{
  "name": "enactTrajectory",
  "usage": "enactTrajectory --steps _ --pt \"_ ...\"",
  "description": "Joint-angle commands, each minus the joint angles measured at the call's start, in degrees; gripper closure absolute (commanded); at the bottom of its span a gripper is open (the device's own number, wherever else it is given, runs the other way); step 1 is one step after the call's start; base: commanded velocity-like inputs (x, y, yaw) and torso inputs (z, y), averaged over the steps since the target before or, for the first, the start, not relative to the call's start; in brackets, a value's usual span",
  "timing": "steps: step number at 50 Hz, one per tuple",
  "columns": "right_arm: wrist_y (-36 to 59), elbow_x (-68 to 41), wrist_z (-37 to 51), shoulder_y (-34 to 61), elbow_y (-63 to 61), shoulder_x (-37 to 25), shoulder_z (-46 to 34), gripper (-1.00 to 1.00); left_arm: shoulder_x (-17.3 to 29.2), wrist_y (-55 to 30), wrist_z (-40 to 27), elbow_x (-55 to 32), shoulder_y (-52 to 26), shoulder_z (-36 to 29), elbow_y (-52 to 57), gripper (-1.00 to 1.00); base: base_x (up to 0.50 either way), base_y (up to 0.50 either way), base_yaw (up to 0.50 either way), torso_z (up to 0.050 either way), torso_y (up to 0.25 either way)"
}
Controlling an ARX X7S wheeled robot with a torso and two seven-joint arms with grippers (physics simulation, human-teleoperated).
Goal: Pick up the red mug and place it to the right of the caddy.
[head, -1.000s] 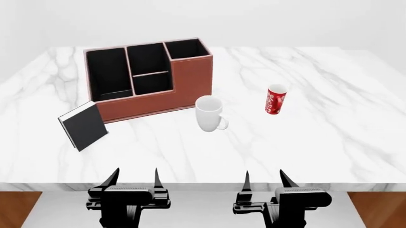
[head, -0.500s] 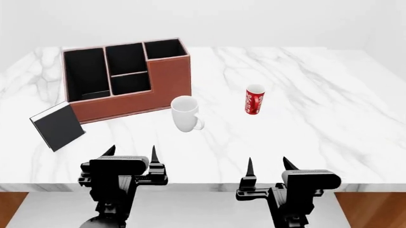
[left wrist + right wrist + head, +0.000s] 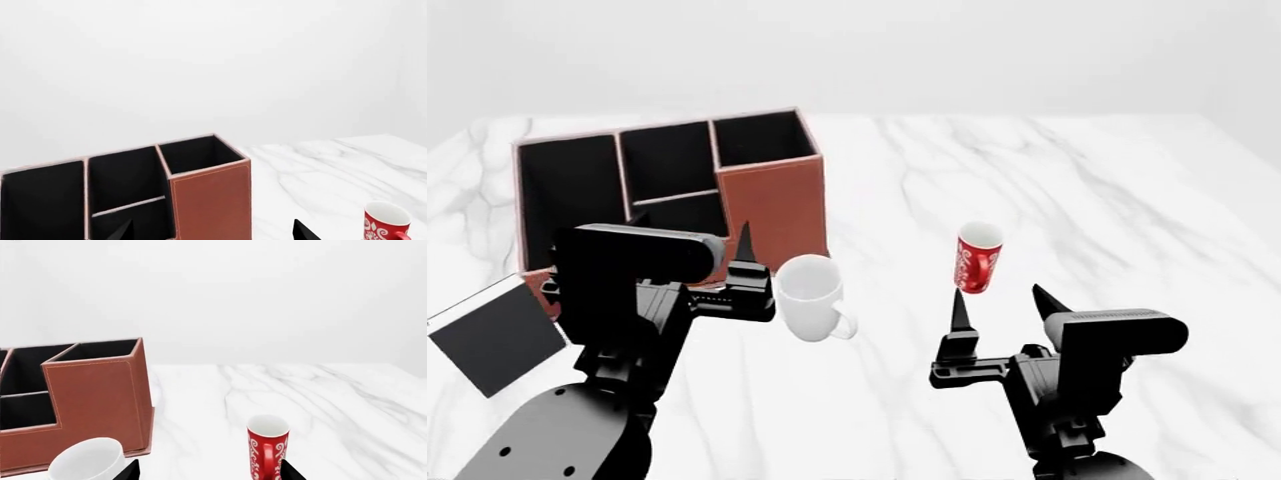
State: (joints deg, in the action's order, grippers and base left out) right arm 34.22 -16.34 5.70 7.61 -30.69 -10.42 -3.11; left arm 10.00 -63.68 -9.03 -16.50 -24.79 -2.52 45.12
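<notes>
On the marble counter (image 3: 1121, 190) stand one caddy (image 3: 777, 195), two mugs and one black book (image 3: 494, 338). The red mug (image 3: 976, 258) stands upright, right of the caddy, beyond the white mug (image 3: 810, 297). Left claw (image 3: 694, 262) and right claw (image 3: 1004, 308) gape empty.

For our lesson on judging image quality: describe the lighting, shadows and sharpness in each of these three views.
Head view: even, diffuse light, sharp throughout, only faint soft shadows under the red mug and white mug; no glare on the marble table. Left wrist view: flat white backdrop, crisp edges on the caddy. Right wrist view: equally sharp, no blur, caddy interiors uniformly black.
</notes>
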Motion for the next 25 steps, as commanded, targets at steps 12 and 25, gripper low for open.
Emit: enactTrajectory --steps 12,25 --pt "0.39 -2.14 -0.44 0.26 -0.84 -0.79 -0.31 -1.0 0.95 -2.01 -0.47 -1.3 -0.97 0.12 1.35 -1.0 0.5 0.0 0.0 0.0 0.001" --pt "0.03 -3.34 -0.48 0.16 -0.34 -1.08 0.11 -1.0 1.47 -1.92 -0.88 -1.59 -1.0 -0.47 1.66 -1.0 0.5 0.0 0.0 0.0 0.001"
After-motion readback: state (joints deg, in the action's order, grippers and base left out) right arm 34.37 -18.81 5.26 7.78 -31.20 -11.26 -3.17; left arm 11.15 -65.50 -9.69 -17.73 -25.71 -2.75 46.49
